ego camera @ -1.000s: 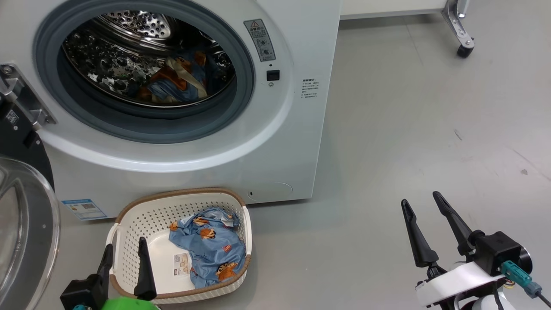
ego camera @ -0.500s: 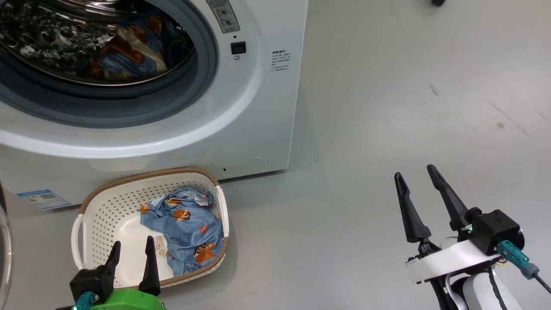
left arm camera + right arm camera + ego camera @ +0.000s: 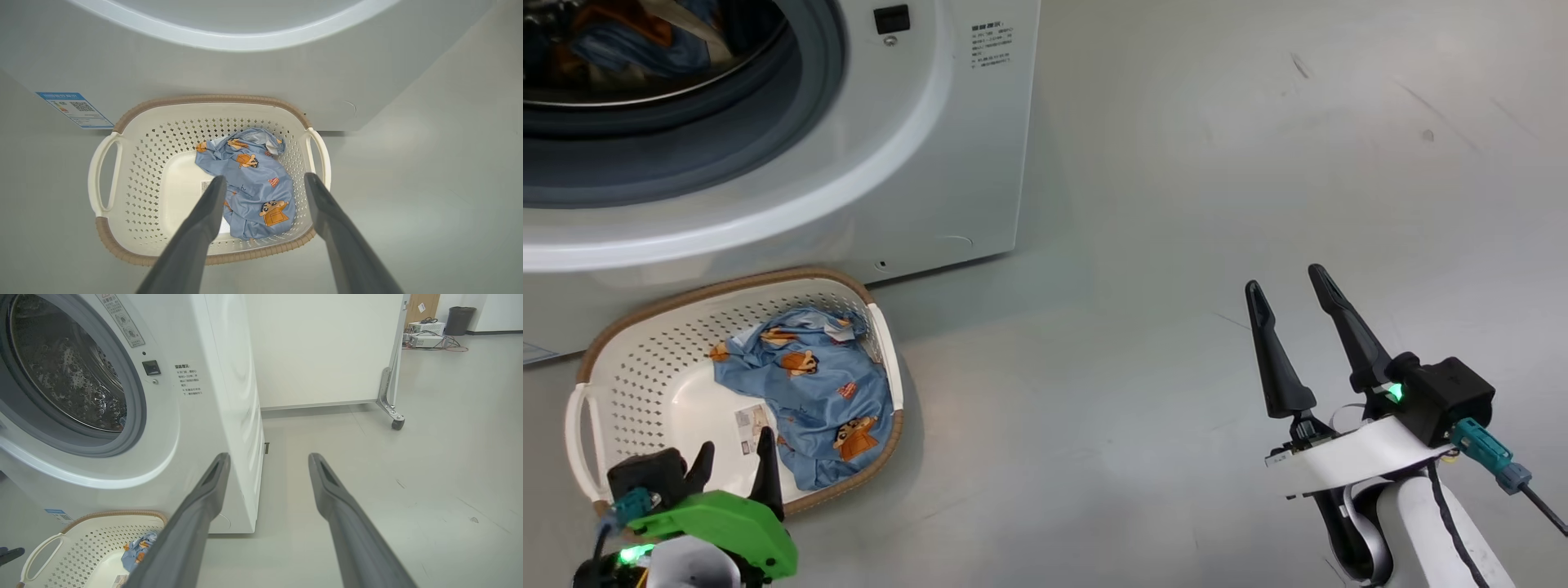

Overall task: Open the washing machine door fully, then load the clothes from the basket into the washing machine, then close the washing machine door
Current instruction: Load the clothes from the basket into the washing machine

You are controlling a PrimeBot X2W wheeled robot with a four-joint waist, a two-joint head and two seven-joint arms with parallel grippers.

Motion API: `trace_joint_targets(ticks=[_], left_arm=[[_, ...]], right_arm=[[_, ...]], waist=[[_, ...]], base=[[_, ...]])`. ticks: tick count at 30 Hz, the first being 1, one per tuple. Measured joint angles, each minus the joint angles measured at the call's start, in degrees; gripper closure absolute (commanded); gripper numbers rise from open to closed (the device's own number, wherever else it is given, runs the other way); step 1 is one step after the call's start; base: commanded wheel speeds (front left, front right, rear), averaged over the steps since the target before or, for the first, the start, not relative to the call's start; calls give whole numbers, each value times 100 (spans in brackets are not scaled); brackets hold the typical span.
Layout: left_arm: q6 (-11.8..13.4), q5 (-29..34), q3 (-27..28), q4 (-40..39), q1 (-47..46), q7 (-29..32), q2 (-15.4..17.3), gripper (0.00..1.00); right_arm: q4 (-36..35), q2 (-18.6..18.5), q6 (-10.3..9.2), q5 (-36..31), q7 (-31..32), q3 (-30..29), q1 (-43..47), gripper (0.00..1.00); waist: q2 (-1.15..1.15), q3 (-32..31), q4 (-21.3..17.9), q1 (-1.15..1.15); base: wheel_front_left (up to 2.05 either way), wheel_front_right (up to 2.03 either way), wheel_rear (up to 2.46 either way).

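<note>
left gripper (image 3: pixel 735 447): released, fingers spread wide, nothing in them. It hangs above the near rim of the basket.
right gripper (image 3: pixel 1284 279): released too, empty, over bare grey floor (image 3: pixel 1127 367).
basket: small cream-white perforated plastic basket with a brown woven rim (image 3: pixel 204 99), ahead of and below my left fingers, well off to my right gripper's left.
machine: big white front-loading washing machine (image 3: pixel 931 163), just beyond the basket.
clothes: soft light-blue garment with orange-brown cartoon print (image 3: pixel 251 185), crumpled in the basket, lined up between my left fingertips.
drum: mouth uncovered, up and beyond my left gripper. Same-print fabric (image 3: pixel 613 37) already lies inside.
handling: I expect it to be light and limp. It should drape and trail, and may snag on the rim.
grip: I'd pinch the bunched middle fold through several layers, not a flat edge.
risk: clamping the basket floor or the label sticker (image 3: pixel 205 186) beside the cloth.
</note>
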Motion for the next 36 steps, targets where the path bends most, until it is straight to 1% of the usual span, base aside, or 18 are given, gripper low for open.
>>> trace_joint_targets(ticks=[7,12,15,23,28,32,36], left_arm=[[-3,-302,148,359,-313,760,236,0],[-29,-363,177,506,-688,1128,406,0],[-16,-364,292,667,-959,1291,534,0],[57,-626,522,946,-1374,1571,639,0],[100,-648,550,1110,-1577,1695,700,0],[100,-638,537,1262,-1741,1846,876,0],[107,-645,601,1403,-1894,1937,945,0]], right_arm=[[-16,113,0,14,0,124,-259,0],[-15,131,0,42,0,129,-464,0],[-14,146,0,63,0,147,-606,0],[-13,171,1,65,0,176,-728,0],[-14,189,0,66,0,203,-812,0],[-16,202,0,66,0,277,-916,0],[-16,210,0,66,0,300,-1024,0]], waist=[[0,492,-275,0],[0,830,-479,0],[0,1076,-631,1],[0,1494,-850,0],[0,1751,-918,0],[0,1957,-950,0],[0,2154,-977,0]], base=[[0,0,0],[0,0,0],[0,0,0],[0,0,0],[0,0,0],[0,0,0],[0,0,0]])
